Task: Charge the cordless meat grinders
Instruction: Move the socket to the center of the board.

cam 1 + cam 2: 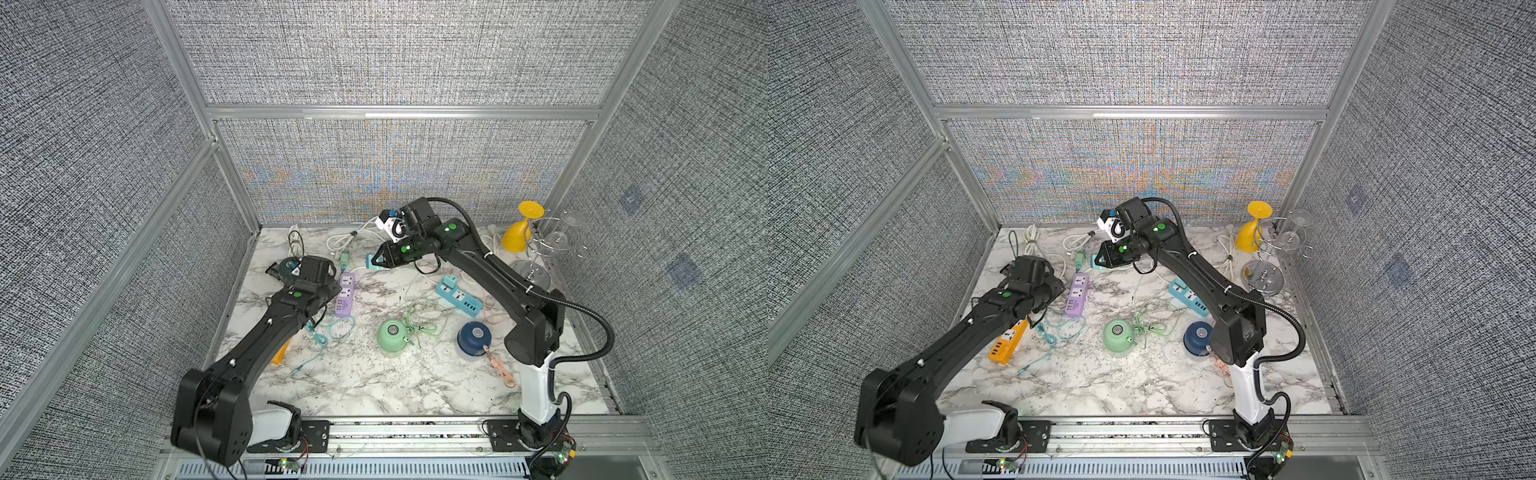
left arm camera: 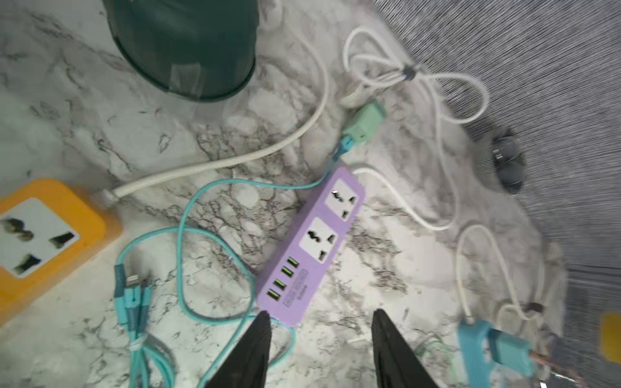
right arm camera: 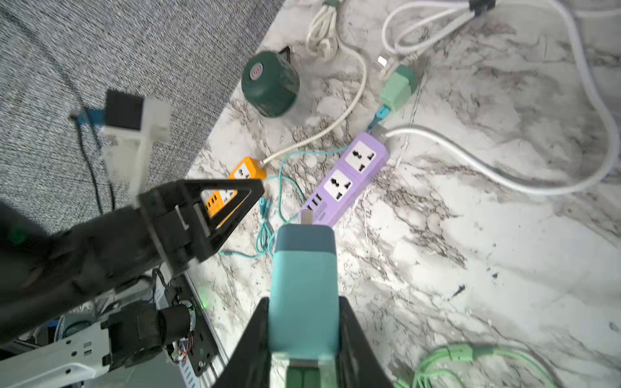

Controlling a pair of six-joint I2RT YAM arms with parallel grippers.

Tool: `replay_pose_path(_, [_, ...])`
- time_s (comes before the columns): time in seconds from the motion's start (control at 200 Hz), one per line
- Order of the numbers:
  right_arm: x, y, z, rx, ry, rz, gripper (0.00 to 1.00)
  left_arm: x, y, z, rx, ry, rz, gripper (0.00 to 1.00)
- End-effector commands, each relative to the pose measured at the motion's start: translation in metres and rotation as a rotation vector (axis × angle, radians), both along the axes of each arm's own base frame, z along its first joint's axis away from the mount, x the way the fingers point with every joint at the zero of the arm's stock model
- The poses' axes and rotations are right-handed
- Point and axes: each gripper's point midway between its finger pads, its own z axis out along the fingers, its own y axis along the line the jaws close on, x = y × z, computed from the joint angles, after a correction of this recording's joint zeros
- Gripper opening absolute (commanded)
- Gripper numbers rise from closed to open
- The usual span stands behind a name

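While right gripper (image 3: 304,302) pinches a teal plug block (image 3: 302,268) between its jaws, metal tip forward, left gripper (image 2: 321,314) is spread with nothing between the fingers. Purple power strip (image 2: 312,242) lies just ahead of the left fingertips, USB end nearest. From right gripper it's ahead too, near the block's tip but apart. Dark green grinder (image 2: 184,50) stands further ahead of left gripper, off to one side, well apart. Mint grinder (image 1: 392,336) and navy grinder (image 1: 473,336) sit well behind right gripper, toward the arm bases. Step looks like bringing plug block to strip. Next move likely needs the tip lined up with a port and pushed straight in, left gripper steadying the strip so it doesn't slide. Can't tell which grinder's cable this feeds.
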Motion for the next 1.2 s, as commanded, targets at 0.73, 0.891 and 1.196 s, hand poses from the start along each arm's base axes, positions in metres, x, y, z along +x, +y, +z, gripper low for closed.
replay_pose_path(0.73, [-0.01, -0.045, -0.042, -0.159, 0.105, -0.039, 0.0, 0.053, -0.072, -0.081, -0.06, 0.069, -0.241, 0.73])
replay_pose_path(0.891, [0.004, -0.047, -0.052, -0.181, 0.13, -0.06, 0.0, 0.062, -0.109, -0.08, -0.117, 0.027, -0.311, 0.73])
replay_pose_path(1.196, [0.023, -0.034, -0.087, -0.259, 0.202, -0.032, 0.0, 0.041, -0.072, -0.052, 0.015, 0.009, -0.193, 0.73])
